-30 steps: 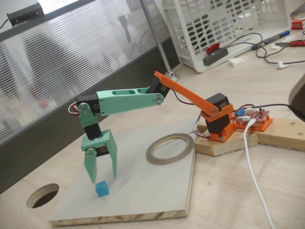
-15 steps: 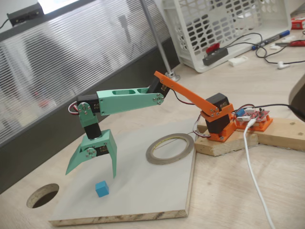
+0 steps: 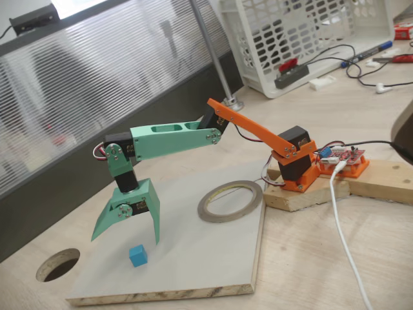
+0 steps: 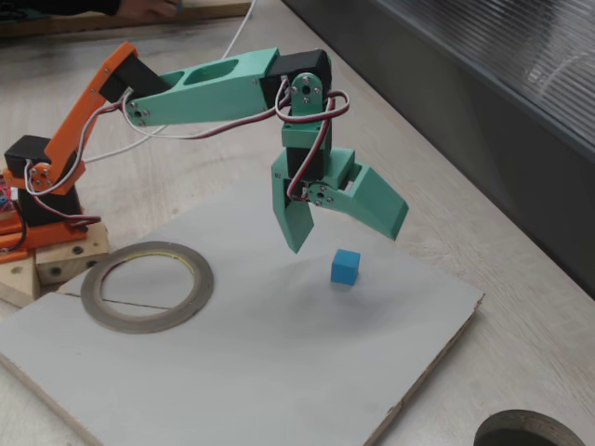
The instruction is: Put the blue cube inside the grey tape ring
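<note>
Gripper (image 4: 344,232): jaws spread wide, holding nothing | blue cube (image 4: 345,267): on board, just below and between the fingertips, untouched | grey tape ring (image 4: 147,286): well apart, toward arm base

Workshop: circuit board (image 3: 345,157), cables (image 3: 342,219).

The white basket (image 3: 310,39), far behind the grey tape ring (image 3: 230,201), runs off the top edge, so its rim is unseen. The dark round hole (image 4: 530,431) in the counter, on the far side of the board from the ring, is cut by the bottom edge. Small items beside the basket are too small to identify.
</note>
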{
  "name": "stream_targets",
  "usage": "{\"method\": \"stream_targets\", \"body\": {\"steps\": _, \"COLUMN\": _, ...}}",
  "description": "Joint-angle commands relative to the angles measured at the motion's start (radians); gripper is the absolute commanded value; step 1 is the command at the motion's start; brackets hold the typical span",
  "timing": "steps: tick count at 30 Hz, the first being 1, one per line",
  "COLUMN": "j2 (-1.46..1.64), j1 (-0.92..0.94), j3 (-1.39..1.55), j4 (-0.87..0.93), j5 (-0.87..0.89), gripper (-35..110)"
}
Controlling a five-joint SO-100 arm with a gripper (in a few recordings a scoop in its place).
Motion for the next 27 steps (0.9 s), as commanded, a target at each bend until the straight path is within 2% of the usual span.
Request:
{"method": "stream_targets", "body": {"steps": 1, "j2": 0.028, "j1": -0.008, "j3": -0.014, "j4": -0.003, "j5": 0.009, "gripper": 98}}
{"method": "stream_targets", "body": {"steps": 9, "j2": -0.094, "j1": -0.008, "j3": -0.018, "j4": -0.014, "j5": 0.009, "gripper": 98}}
{"method": "stream_targets", "body": {"steps": 19, "j2": -0.109, "j1": -0.008, "j3": -0.006, "j4": -0.219, "j5": 0.008, "gripper": 98}}
{"method": "stream_targets", "body": {"steps": 27, "j2": -0.109, "j1": -0.009, "j3": -0.005, "j4": -0.222, "j5": 0.008, "gripper": 98}}
